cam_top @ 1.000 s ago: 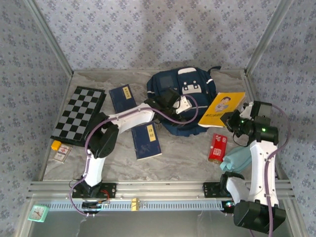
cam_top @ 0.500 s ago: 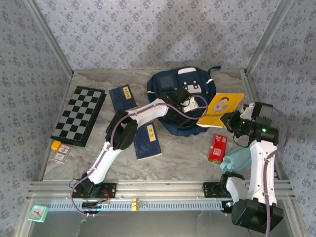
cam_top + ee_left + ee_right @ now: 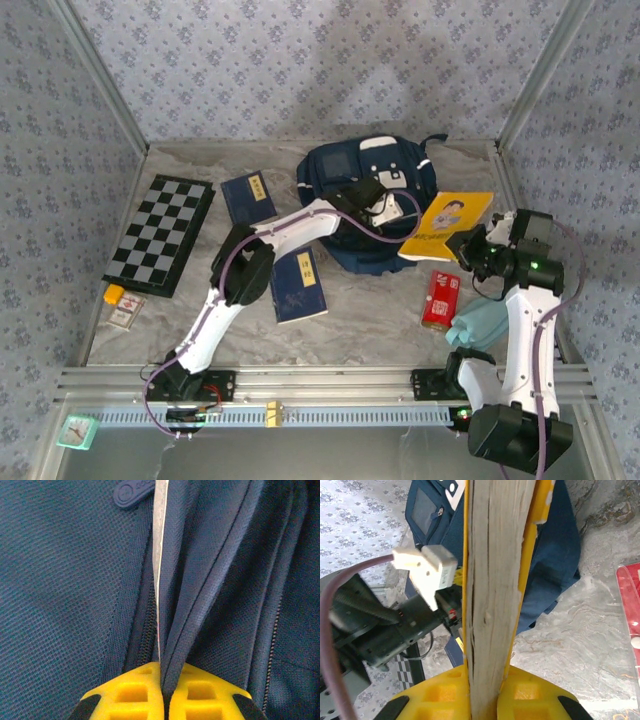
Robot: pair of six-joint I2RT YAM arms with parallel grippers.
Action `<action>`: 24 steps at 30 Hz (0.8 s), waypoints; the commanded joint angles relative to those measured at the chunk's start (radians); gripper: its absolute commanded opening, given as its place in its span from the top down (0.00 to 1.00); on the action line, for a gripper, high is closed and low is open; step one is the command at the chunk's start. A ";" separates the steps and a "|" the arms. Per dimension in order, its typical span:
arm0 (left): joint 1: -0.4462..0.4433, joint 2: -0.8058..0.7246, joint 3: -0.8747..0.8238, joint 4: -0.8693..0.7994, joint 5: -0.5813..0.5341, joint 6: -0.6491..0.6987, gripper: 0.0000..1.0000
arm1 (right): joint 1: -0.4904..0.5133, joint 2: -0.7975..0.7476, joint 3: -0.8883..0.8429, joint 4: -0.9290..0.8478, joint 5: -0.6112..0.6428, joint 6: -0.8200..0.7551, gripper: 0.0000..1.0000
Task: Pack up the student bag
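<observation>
Left jaws just pinched shut on the student bag [image 3: 70,590]; right jaws grip the yellow book [image 3: 452,216] at its 3 o'clock, awaiting an opening.

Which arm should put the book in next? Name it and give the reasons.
Right. The right gripper clamps the yellow book beside the backpack, so it could feed it in. The left gripper is shut on a fold of the backpack.

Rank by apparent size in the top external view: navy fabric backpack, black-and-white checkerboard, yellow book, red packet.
1. navy fabric backpack
2. black-and-white checkerboard
3. yellow book, tilted, so it looks smaller than it is
4. red packet
</observation>
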 commanded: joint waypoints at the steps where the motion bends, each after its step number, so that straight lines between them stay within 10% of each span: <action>1: 0.008 -0.163 -0.031 0.009 -0.034 -0.089 1.00 | -0.006 -0.020 0.051 -0.030 -0.015 -0.032 1.00; 15: 0.007 -0.347 -0.043 0.021 -0.190 -0.185 1.00 | 0.067 -0.053 0.060 -0.205 -0.017 -0.111 0.99; 24: 0.008 -0.353 0.050 0.005 -0.173 -0.141 1.00 | 0.334 -0.007 -0.139 0.334 -0.081 0.110 0.98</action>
